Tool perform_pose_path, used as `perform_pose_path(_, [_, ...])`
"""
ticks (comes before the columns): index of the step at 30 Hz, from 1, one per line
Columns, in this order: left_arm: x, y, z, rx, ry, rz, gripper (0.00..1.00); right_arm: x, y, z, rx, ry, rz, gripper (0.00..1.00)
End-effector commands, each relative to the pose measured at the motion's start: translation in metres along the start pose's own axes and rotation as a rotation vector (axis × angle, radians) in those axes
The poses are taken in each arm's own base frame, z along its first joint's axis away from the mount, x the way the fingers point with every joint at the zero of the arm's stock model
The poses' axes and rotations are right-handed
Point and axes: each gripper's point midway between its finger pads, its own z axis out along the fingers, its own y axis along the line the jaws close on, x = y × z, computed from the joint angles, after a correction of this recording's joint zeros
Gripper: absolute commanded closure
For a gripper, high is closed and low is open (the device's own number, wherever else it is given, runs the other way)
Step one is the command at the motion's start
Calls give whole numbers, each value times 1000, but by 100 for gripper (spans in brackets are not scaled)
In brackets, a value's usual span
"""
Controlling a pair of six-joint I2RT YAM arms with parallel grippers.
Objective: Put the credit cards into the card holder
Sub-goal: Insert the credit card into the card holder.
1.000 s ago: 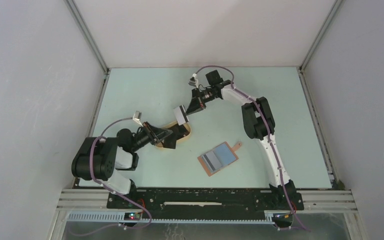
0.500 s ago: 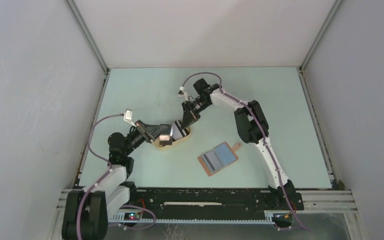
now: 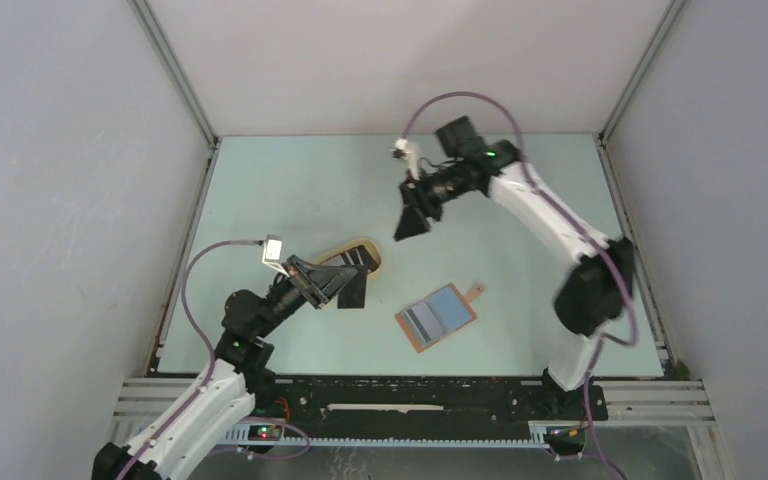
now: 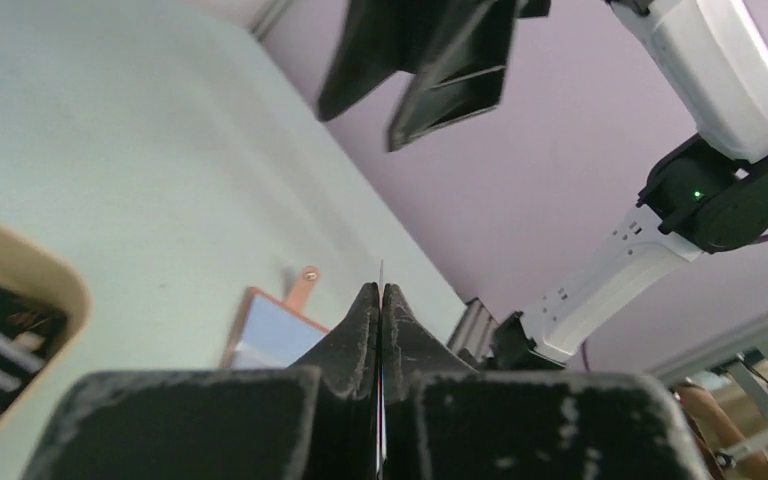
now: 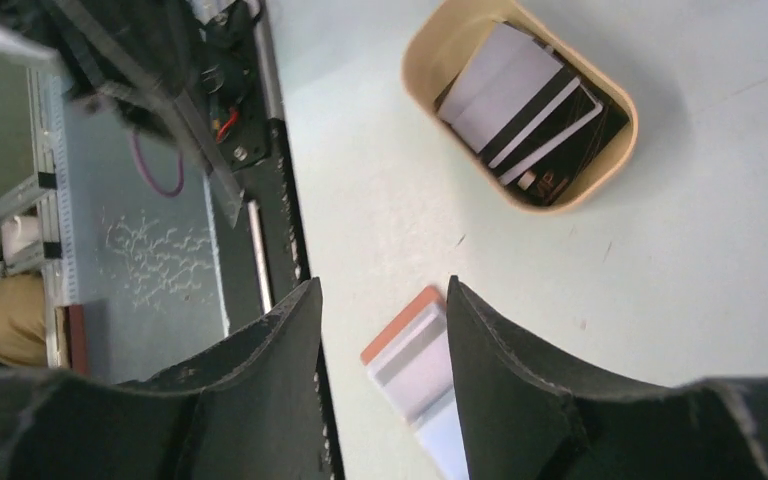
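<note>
**One card gripped, holder lies open**

Left of centre, my left gripper (image 4: 381, 297) is clamped on a dark credit card (image 3: 353, 293) just beside the tan tray (image 3: 377, 262) of credit cards (image 5: 530, 105). At upper centre my right gripper (image 3: 412, 218) hangs wide; the card holder (image 3: 437, 317) lies open below it.

Nothing legible — the marks on the credit cards (image 5: 535, 120) blur.

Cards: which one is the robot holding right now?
The black card, pinched between the shut fingers of the left gripper. The other cards lie stacked in the tan tray, and a striped grey one already sits in the wallet.
</note>
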Motion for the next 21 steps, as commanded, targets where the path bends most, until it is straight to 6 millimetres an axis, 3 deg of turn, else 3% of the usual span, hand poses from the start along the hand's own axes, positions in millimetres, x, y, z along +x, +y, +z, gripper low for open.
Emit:
perform_pose_path(1, [-22, -43, 4, 100, -144, 48, 100, 14, 59, -69, 28, -140, -230, 43])
perform_pose_path(3, [-21, -61, 5, 151, -172, 49, 100, 30, 82, -85, 15, -219, -322, 40])
perform_pose_path(6, [-16, -86, 10, 200, -199, 61, 100, 64, 112, -93, -25, -298, -461, 16])
perform_pose_path(9, [-11, -102, 21, 218, -224, 97, 100, 94, 133, -91, -103, -374, -437, 1])
perform_pose_path(17, [-13, -133, 57, 258, -317, 139, 100, 100, 133, -86, -195, -451, -268, 1])
perform_pose_path(21, [-11, -138, 71, 269, -349, 119, 100, 91, 115, -83, -125, -494, -152, 5])
